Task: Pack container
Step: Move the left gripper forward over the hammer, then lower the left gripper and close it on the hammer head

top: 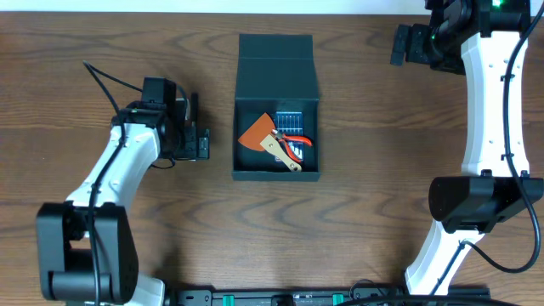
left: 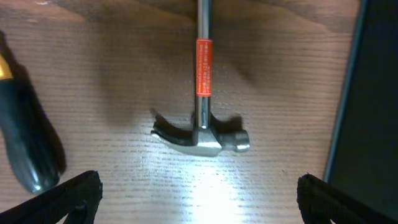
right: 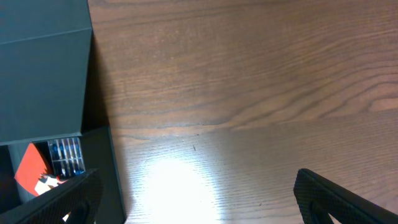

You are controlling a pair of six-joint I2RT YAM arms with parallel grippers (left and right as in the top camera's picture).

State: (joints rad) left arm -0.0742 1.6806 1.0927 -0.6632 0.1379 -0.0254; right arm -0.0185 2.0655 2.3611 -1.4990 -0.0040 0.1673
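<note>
The dark teal container (top: 277,106) stands at the table's middle, its flap lid (top: 276,58) folded back. Inside lie an orange piece (top: 255,132), a small blue case of bits (top: 289,119) and red-handled pliers (top: 297,146). My left gripper (top: 194,136) is open just left of the box. In the left wrist view the left gripper (left: 199,202) hovers over bare wood, a steel claw hammer (left: 200,137) lying just ahead of its spread fingers (left: 62,199). My right gripper (top: 399,44) is open at the far right, holding nothing. The right wrist view shows the container (right: 43,74) to its left.
A black handle with a yellow end (left: 25,143) lies left of the hammer in the left wrist view. The container's wall (left: 373,93) rises close on the right there. Bare wooden table (right: 249,93) spreads ahead of the right gripper (right: 199,202).
</note>
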